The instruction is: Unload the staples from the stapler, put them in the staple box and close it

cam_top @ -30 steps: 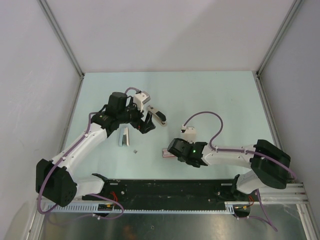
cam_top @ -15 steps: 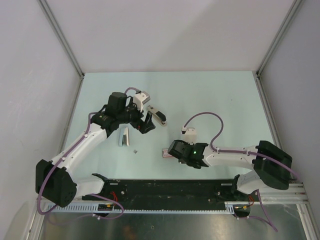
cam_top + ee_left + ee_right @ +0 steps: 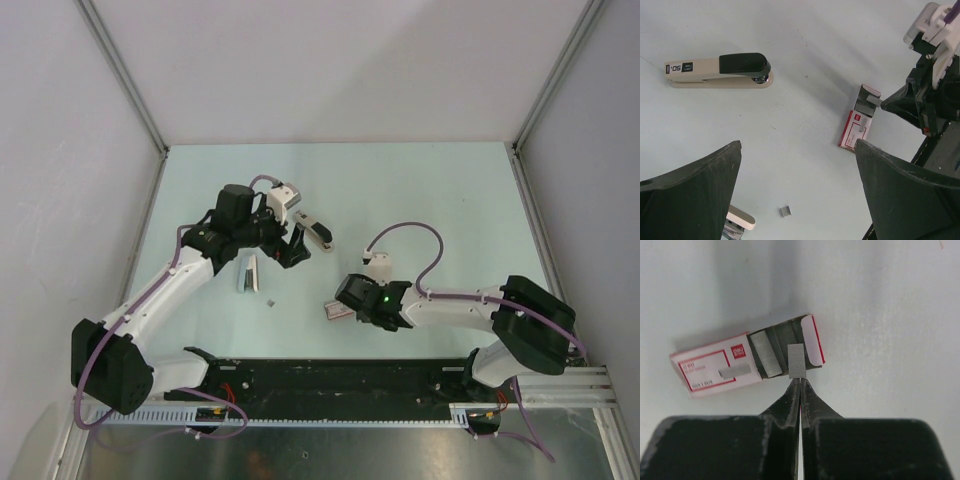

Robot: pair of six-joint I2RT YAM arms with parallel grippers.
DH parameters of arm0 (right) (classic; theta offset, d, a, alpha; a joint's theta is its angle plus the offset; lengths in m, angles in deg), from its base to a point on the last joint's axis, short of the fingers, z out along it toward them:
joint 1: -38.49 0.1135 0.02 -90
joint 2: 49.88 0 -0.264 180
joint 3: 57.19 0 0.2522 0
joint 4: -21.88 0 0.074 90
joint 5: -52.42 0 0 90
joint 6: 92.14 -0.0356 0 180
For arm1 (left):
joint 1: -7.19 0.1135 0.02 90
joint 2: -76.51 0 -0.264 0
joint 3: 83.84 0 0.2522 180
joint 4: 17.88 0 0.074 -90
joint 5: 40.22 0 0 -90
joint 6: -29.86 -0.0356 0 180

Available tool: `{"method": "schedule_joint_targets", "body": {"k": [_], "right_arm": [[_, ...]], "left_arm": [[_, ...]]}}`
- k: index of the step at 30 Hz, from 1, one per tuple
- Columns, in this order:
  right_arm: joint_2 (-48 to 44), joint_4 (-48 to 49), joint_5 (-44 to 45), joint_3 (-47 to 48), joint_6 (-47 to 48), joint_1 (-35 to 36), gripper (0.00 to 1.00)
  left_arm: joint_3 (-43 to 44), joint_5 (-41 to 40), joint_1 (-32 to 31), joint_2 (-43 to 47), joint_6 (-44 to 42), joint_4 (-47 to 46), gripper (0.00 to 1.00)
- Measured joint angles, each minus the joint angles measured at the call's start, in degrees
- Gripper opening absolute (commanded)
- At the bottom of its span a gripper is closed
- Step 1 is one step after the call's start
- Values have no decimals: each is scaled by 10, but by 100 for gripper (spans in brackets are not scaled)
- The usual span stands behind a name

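stapler [image 3: 715,70]: was smooth plastic, cream body, glossy black top
staples [image 3: 797,361]: were dull grey ribbed metal
box [image 3: 710,372]: was printed card
table [image 3: 815,40]: was pale, matt, smooth

Left one gaping, right one pinched

Left arm [image 3: 165,285] is bent and reaching forward, left gripper [image 3: 797,146] spread wide. Right arm [image 3: 455,308] stretches low toward the left, right gripper [image 3: 799,382] squeezed tight on the staples [image 3: 798,361].
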State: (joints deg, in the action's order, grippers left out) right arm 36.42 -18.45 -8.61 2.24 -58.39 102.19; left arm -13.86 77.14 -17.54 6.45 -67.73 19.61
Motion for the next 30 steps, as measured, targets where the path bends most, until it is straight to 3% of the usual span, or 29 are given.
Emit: {"method": "schedule_joint_targets", "body": {"k": [19, 30], "right_arm": [[1, 27, -12, 0, 30, -24, 0], [-2, 21, -10, 0, 39, -28, 0]], "left_arm": [[-2, 0, -10, -6, -11, 0, 99], [36, -17, -101, -200, -37, -3, 96]]}}
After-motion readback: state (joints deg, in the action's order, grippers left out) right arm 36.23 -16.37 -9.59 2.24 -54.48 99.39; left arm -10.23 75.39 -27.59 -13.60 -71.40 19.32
